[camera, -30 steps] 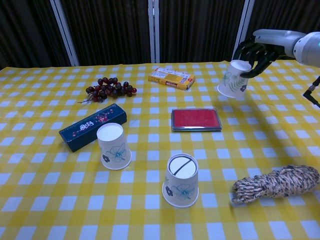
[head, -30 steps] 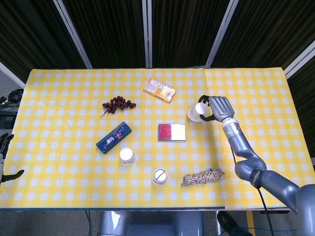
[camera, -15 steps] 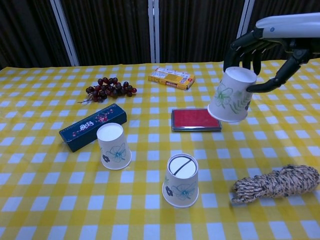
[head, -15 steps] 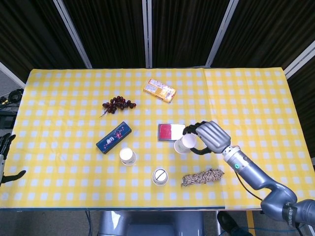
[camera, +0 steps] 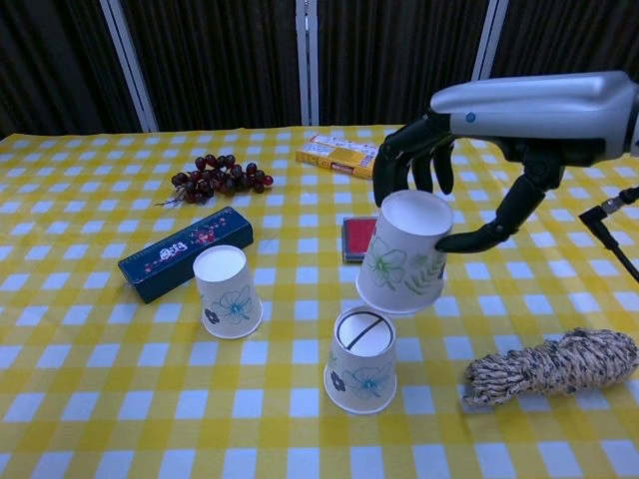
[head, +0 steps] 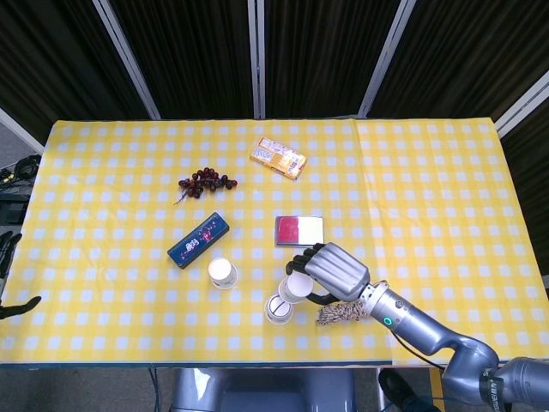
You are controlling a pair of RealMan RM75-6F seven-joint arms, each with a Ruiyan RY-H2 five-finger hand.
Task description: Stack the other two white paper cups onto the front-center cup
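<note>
My right hand [camera: 449,165] [head: 333,270] grips an upside-down white paper cup [camera: 404,252] [head: 297,288] with a green leaf print. It hangs just above and slightly right of the front-center cup [camera: 361,360] [head: 278,308], which stands upside down on the cloth with a line marked on its base. Another upside-down cup [camera: 227,290] [head: 222,273] with a blue flower stands to the left. Of the left side, only dark parts [head: 9,275] show at the head view's left edge; whether they belong to the hand and how it stands is unclear.
A coil of rope [camera: 551,366] lies right of the front cup. A red flat box [camera: 357,238] sits behind the held cup. A dark blue box [camera: 185,252], grapes [camera: 215,177] and an orange packet [camera: 341,156] lie further back on the yellow checked table [camera: 100,399].
My right hand has carried the leaf-print cup from the back right forward and left, and slightly up to just above the front-center cup. Nothing else has moved.
</note>
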